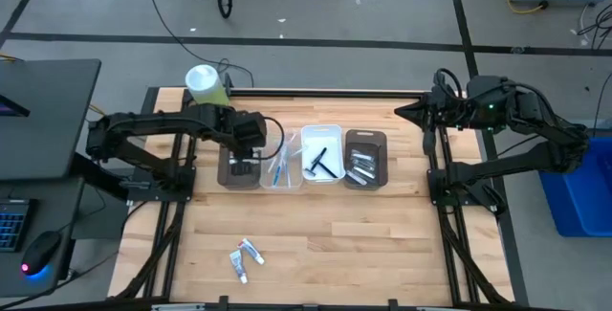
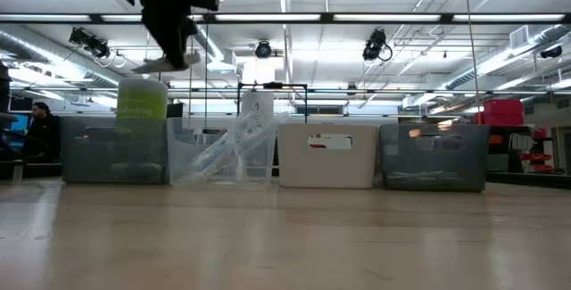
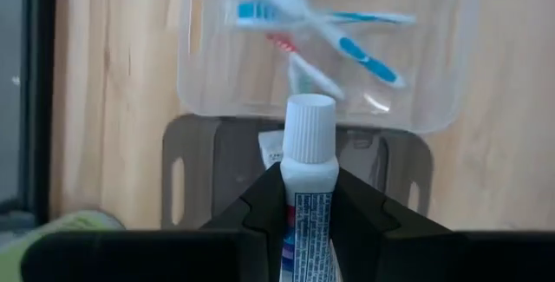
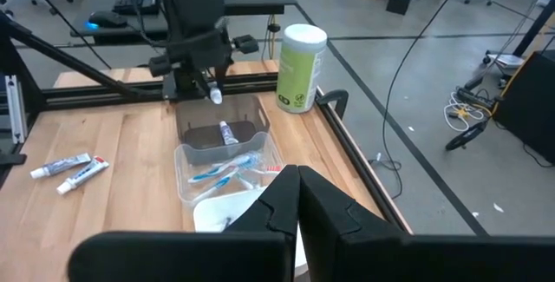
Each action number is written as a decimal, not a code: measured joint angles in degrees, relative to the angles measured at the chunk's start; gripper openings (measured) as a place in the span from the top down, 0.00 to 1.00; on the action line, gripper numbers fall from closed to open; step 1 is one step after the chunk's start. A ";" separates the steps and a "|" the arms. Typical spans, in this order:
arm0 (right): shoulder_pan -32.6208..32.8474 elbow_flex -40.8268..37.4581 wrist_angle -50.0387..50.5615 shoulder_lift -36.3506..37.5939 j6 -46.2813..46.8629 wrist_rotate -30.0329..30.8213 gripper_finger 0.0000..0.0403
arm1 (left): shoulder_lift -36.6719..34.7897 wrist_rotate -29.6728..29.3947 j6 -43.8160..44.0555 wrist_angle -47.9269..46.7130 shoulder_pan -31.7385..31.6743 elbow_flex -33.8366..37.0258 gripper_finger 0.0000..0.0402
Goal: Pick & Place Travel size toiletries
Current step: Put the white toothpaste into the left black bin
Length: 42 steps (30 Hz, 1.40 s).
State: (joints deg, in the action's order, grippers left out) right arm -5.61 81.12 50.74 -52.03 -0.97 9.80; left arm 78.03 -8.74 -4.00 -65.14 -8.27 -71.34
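Observation:
My left gripper (image 1: 241, 158) hangs above the dark tray (image 1: 229, 179) at the left end of the tray row, shut on a white toothpaste tube (image 3: 310, 143). One tube (image 4: 227, 133) lies inside that tray. Two more toothpaste tubes (image 1: 247, 256) lie flat on the wood near the front edge. The clear tray (image 1: 282, 166) holds blue-white toothbrushes, the white tray (image 1: 322, 153) black razors, and the right dark tray (image 1: 365, 160) silvery tubes. My right gripper (image 4: 299, 191) waits shut, raised at the table's far right. My left gripper pinches the toothpaste tube between its two fingers on the printed body just behind the cap (image 3: 308, 191). The fingers (image 3: 260, 204) slant steeply down from above, and the tube lies across them with its white cap (image 4: 214, 97) pointing right, toward the clear tray. It is lifted clear above the dark tray.
A green-white canister (image 1: 204, 83) stands at the far left corner, behind the trays. The four trays form a row across the table's far half. Bare wood lies between the row and the two loose tubes.

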 joint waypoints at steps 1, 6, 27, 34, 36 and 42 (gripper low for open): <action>0.00 0.00 0.00 -0.02 0.00 -0.02 0.97 | -0.09 -0.14 0.79 0.59 -0.17 1.24 0.80; 0.00 0.00 0.01 -0.02 0.02 -0.17 0.97 | -2.51 -1.33 4.26 3.54 -0.54 9.16 0.80; 0.00 0.00 0.02 -0.01 -0.39 0.05 0.97 | -7.16 -5.28 11.18 11.85 -0.83 19.38 0.78; 0.00 0.00 0.02 -0.01 -0.39 0.02 0.97 | -7.16 -5.18 11.66 12.35 -0.83 19.38 0.60; 0.00 0.00 0.02 0.00 -0.39 0.02 0.97 | -7.16 -4.20 11.34 12.38 -0.83 19.38 0.54; 0.00 0.00 0.02 0.00 -0.39 -0.20 0.97 | -7.16 -1.89 10.88 12.43 -0.70 19.38 0.45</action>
State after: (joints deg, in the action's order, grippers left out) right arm -5.61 81.12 50.76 -52.03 -1.37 9.61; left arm 70.87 -10.63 6.88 -52.71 -8.97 -51.96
